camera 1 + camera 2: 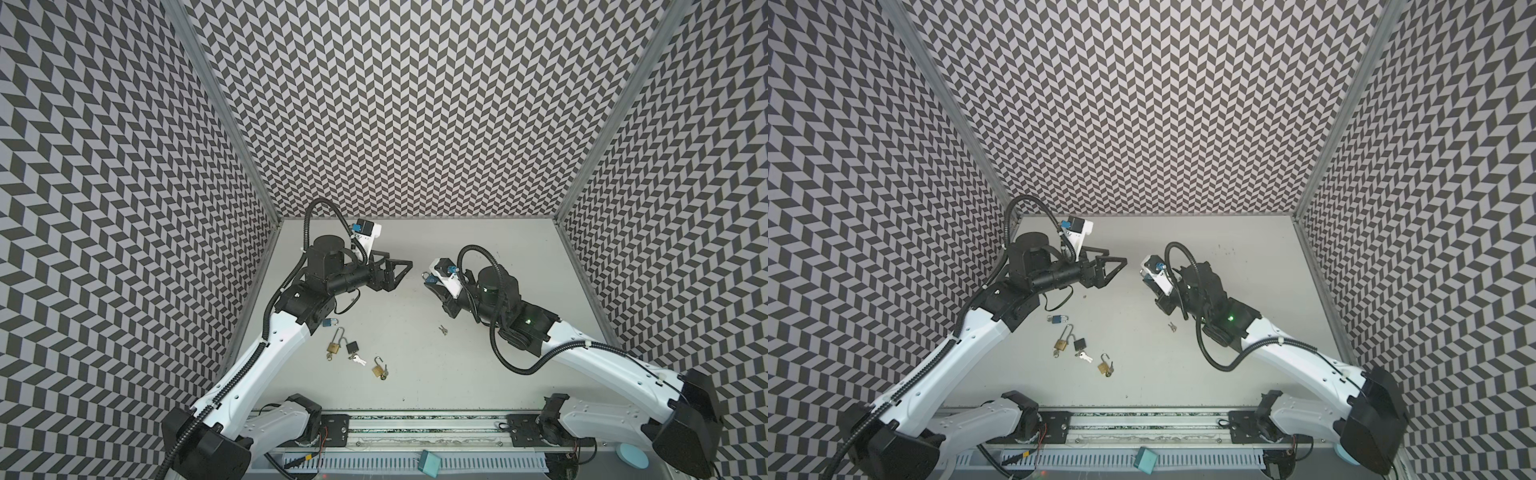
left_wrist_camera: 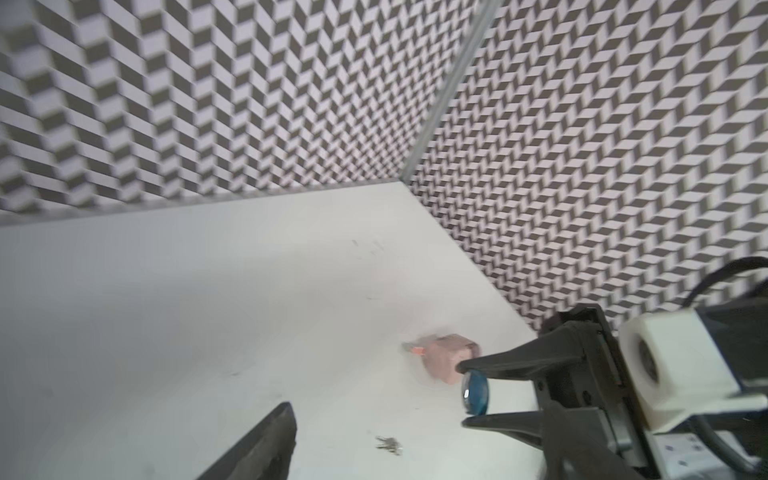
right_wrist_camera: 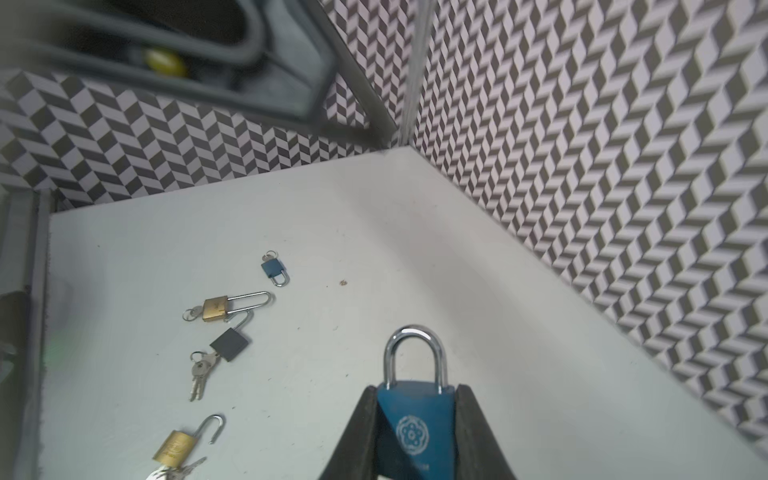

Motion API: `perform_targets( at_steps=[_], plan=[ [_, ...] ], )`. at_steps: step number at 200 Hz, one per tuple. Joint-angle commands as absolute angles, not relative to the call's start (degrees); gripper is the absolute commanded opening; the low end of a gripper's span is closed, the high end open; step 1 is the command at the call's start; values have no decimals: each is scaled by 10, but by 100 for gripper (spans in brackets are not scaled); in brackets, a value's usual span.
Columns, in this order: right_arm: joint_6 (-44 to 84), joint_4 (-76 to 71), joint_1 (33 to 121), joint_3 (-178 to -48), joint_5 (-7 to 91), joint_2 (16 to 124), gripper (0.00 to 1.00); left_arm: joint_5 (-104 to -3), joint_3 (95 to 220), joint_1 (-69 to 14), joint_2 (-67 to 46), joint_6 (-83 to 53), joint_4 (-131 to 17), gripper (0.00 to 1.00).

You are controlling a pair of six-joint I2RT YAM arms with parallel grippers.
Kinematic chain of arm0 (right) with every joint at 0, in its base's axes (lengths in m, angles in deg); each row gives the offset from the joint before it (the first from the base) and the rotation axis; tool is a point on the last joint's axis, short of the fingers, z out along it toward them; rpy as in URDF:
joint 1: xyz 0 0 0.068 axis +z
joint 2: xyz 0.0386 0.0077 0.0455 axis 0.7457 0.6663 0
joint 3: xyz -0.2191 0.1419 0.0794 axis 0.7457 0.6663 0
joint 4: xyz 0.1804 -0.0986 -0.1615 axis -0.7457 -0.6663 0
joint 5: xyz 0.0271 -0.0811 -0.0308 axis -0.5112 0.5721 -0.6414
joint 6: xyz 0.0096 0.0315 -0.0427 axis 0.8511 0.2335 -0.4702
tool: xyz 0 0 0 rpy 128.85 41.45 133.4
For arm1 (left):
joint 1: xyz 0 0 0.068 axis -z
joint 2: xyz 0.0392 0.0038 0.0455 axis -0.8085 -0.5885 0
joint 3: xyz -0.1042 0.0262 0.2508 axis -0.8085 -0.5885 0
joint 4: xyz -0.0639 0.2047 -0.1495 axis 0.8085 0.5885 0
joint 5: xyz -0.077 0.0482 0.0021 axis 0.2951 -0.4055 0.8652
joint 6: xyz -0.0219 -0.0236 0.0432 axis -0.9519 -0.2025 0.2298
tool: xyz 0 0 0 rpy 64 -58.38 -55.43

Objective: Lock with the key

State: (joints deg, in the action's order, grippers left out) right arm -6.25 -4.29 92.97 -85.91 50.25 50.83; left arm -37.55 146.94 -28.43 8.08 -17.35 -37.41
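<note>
My right gripper [image 3: 415, 419] is shut on a large blue padlock [image 3: 411, 436], held above the table with its steel shackle [image 3: 413, 353] pushed home. In both top views this gripper [image 1: 430, 279] [image 1: 1147, 277] hangs mid-table, facing my left gripper [image 1: 400, 275] [image 1: 1115, 273], which is open, empty and a short gap away. The left wrist view shows the blue padlock [image 2: 476, 392] edge-on between the right fingers [image 2: 519, 361], with a blurred pinkish object [image 2: 446, 359] just beyond. A small bunch of keys [image 1: 443, 330] [image 2: 388, 444] lies on the table below the right arm.
On the table at the front left lie a small blue padlock [image 1: 330, 322], a long-shackled brass padlock [image 1: 334, 345], a black padlock [image 1: 352, 347] with keys [image 1: 358, 360], and a brass padlock [image 1: 379, 369] with its shackle open. Patterned walls [image 1: 415, 124] enclose three sides.
</note>
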Motion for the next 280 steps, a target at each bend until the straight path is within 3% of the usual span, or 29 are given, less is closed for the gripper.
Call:
perform_targets(
  at_steps=[1,42,94,192,280],
  plan=[
    [141,-23,913,-833,523,541,0,-511,1472,-285,80,-169,-319,99],
    [203,-47,875,-823,439,639,0,-587,1439,-270,72,-192,-303,100],
    [139,-120,868,-886,563,741,0,-591,1406,-271,11,-226,-291,100],
    [81,-171,843,-1006,590,863,0,-549,1394,-298,7,-235,-306,100],
    [67,-193,830,-1043,549,915,4,-537,1393,-301,13,-232,-306,100]
  ],
)
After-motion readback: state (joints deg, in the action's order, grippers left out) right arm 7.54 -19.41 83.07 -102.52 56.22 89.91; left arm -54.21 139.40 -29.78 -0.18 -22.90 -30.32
